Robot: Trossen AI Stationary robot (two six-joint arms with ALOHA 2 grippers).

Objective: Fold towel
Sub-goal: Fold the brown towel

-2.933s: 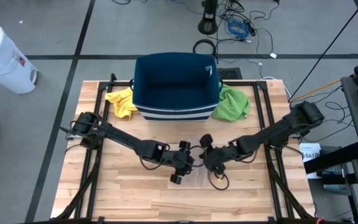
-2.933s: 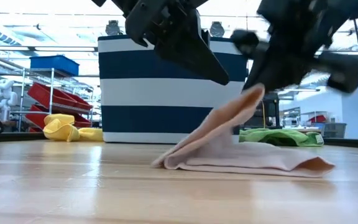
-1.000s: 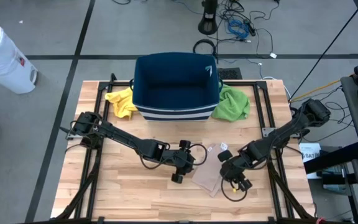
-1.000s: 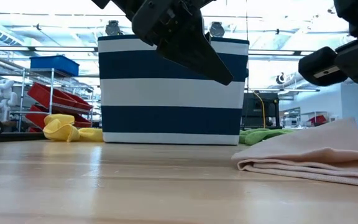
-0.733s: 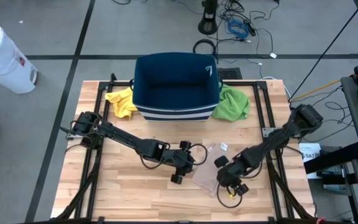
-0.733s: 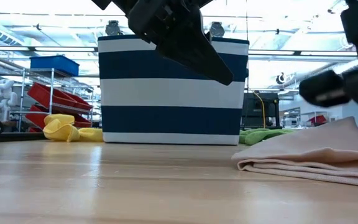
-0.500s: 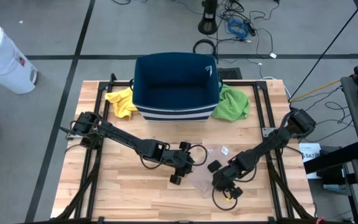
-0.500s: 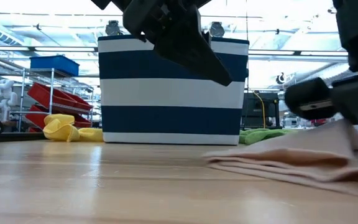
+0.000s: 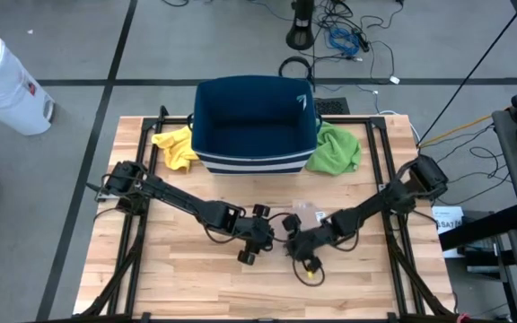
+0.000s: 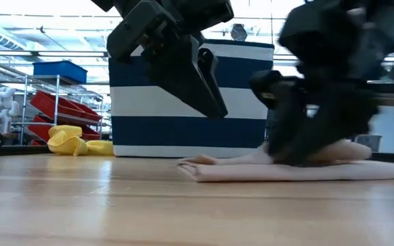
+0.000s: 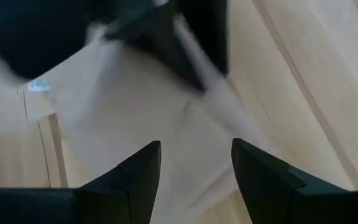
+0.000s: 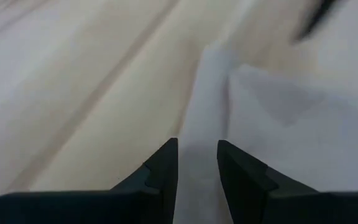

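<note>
Towel (image 10: 299, 167) is seen lying folded flat mid-bench, fold prob. nearly done; left gripper (image 11: 194, 165) held apart above it, right gripper (image 12: 197, 163) narrowly parted over its edge, grip can't be told.

Right gripper (image 10: 306, 147) is a dark smear in the low view, covering the towel's (image 10: 361, 169) middle. From above both grippers bury the towel, only a corner showing. Right wrist view smears too; grip impossible to call.
</note>
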